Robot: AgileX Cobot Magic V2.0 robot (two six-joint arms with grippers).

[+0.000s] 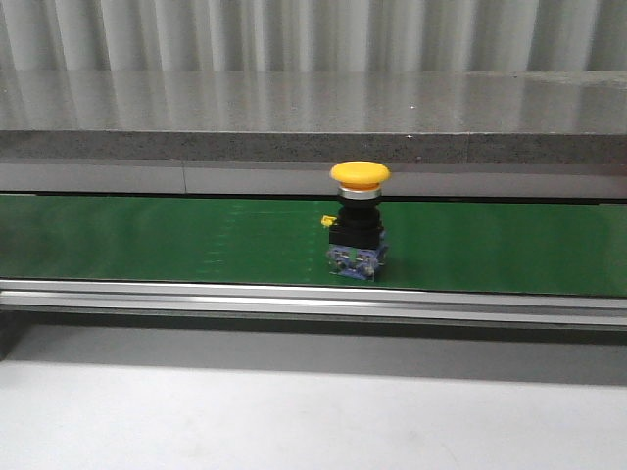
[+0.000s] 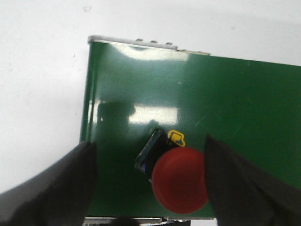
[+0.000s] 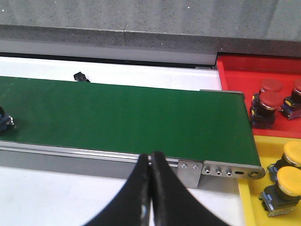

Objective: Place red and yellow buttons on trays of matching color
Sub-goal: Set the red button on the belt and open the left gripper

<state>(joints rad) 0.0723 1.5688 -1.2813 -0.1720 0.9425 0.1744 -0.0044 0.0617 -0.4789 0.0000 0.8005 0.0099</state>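
Note:
A yellow button stands upright on the green conveyor belt in the front view, with no gripper near it there. In the left wrist view a red button stands on the belt near its end. My left gripper is open and straddles it, and one finger is close beside the cap. My right gripper is shut on nothing, in front of the belt's near rail. The red tray and yellow tray lie past the belt's end.
Red buttons lie in the red tray and yellow buttons in the yellow tray. A grey stone ledge runs behind the belt. A dark button body shows at the belt's far end, and a small black part lies on the white table.

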